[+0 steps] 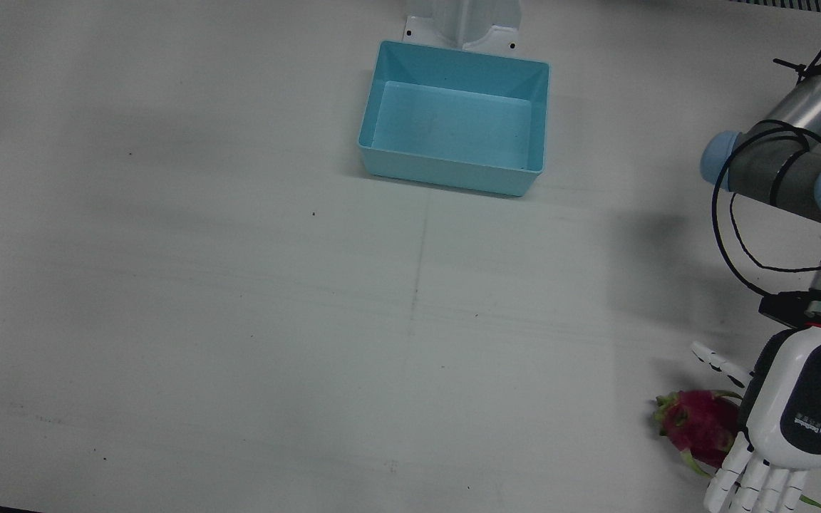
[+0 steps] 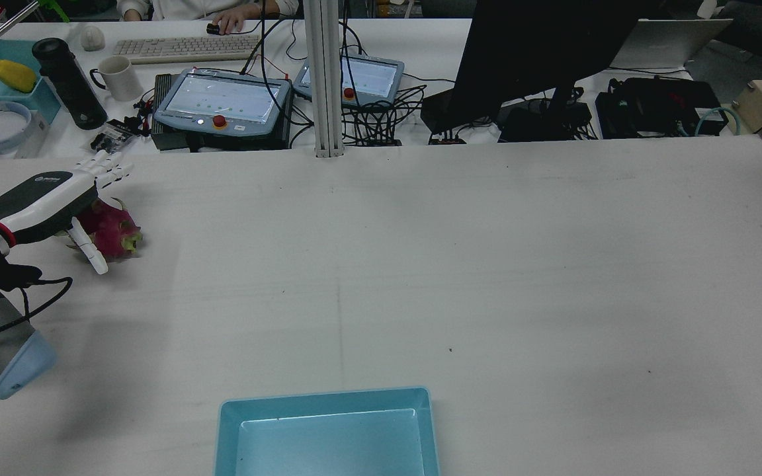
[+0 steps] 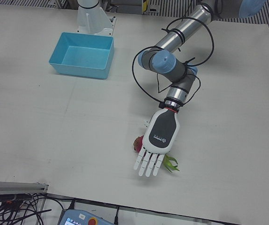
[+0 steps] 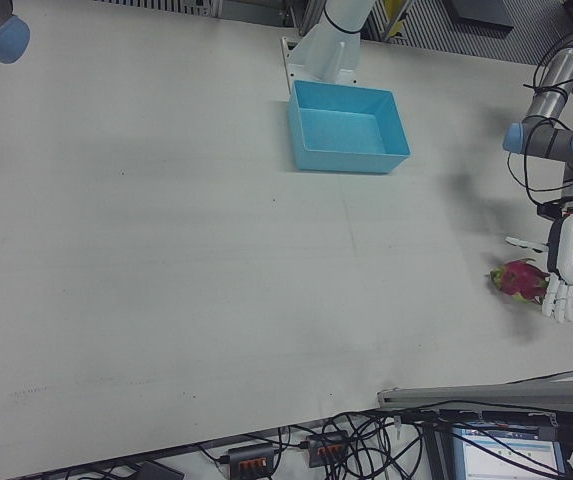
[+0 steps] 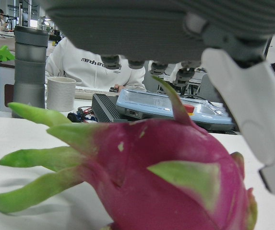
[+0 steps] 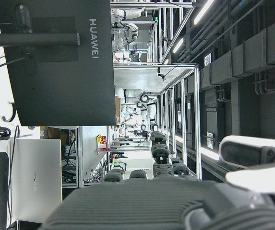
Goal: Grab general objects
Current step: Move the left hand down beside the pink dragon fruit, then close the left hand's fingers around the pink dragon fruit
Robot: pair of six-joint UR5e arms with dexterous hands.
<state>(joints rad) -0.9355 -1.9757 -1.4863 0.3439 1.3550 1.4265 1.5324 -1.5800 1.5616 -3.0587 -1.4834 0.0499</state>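
Pink, one dragon fruit [image 1: 695, 425] lies next to the left hand [image 1: 792, 420], fingers spread, beside one blue bin [image 1: 453, 117].

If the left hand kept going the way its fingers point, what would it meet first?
Probably nothing on the table: the left hand is low beside the dragon fruit, fingers aimed past it toward the table edge.

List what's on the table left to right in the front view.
Blue bin → dragon fruit → left hand, open, at the fruit's right side.
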